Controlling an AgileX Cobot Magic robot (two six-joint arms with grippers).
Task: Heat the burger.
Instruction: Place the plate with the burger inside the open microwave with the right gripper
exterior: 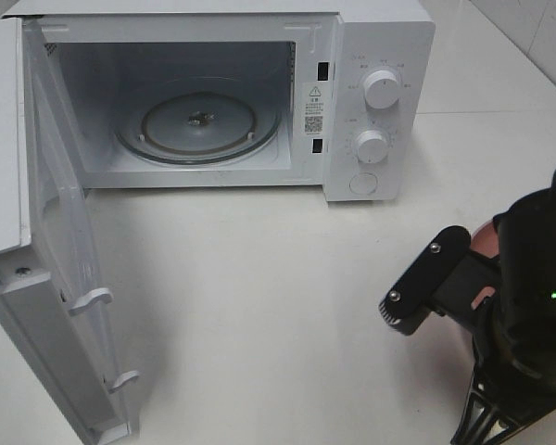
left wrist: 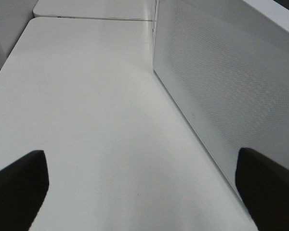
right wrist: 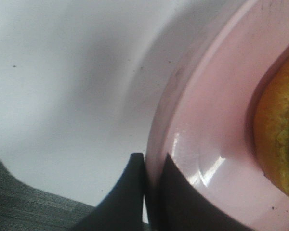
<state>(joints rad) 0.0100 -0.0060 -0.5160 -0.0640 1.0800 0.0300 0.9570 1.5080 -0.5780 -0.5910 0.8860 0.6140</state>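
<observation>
Between the two dark fingers of the right hand (right wrist: 151, 161), pressed together, sits the rim of a pink plate (right wrist: 207, 120); the hand is clamped on that rim. Further in across the plate from the grip lies the burger (right wrist: 279, 130), of which only a golden-brown bun edge shows. Its facing cannot be judged from that sliver, and being round it offers no evident long axis. Beneath hand and plate is a white surface (exterior: 259, 278). Well ahead of the hand and off to its left stands a white microwave (exterior: 380, 56), its door (exterior: 56, 185) swung wide and its glass turntable (exterior: 199, 120) bare. Just beside that door hovers the left hand (left wrist: 143, 187), fingers wide apart and holding nothing. Judging by this, the opening is done; carrying the plate inside, shutting the door and starting the heat remain.
</observation>
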